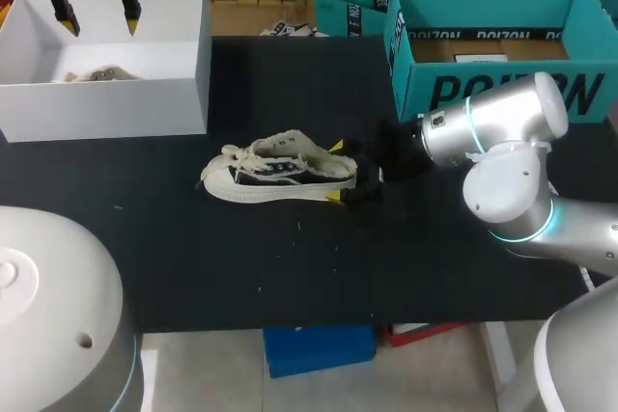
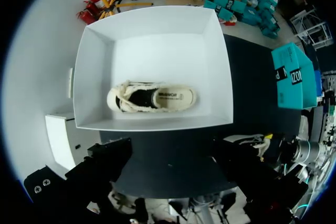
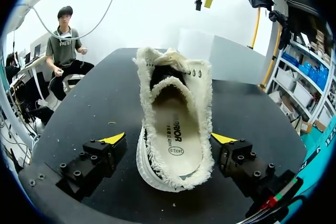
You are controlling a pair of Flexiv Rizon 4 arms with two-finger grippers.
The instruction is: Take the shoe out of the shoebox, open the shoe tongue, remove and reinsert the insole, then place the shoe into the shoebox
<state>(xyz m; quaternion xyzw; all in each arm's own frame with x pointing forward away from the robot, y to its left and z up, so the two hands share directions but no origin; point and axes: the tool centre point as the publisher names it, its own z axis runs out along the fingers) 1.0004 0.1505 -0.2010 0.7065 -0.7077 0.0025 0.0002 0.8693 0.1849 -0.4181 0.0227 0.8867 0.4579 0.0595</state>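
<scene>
Black bolted finger blocks with yellow wedge tips are seen closest to the right wrist lens; the right end effector (image 3: 168, 138) is spread wide, holding nothing. The heel of the shoe (image 3: 174, 114) lies between its fingers (image 3: 113, 140). One tip is against or just beside the sole wall, and a strip of bare worktop is seen between the other tip and the shoe.

Shoe: low-cut, cream canvas, collar and edges frayed into a soft fringe. Dark side panel, small metal eyelets, thick pale rubber sole. It stands upright on its sole near the middle of the matte black worktop (image 1: 290, 267), heel toward the right arm (image 1: 502, 132), which is smooth silver. Loose laces are bunched at the toe end. A smooth cream insole (image 3: 178, 150) with dark print is seated flat inside.

The white shoebox (image 1: 106, 108), rectangular and plain-walled with no lid on it, sits at the far left of the worktop, close to the shoe. A second shoe (image 2: 152, 98) of the same frayed cream make lies inside it on the box floor, opening upward.

The left end effector (image 1: 98, 19) hangs above the white shoebox, fingers set wide, nothing gripped.

A teal cardboard box (image 1: 502, 94), open-topped, stands at the far right.
</scene>
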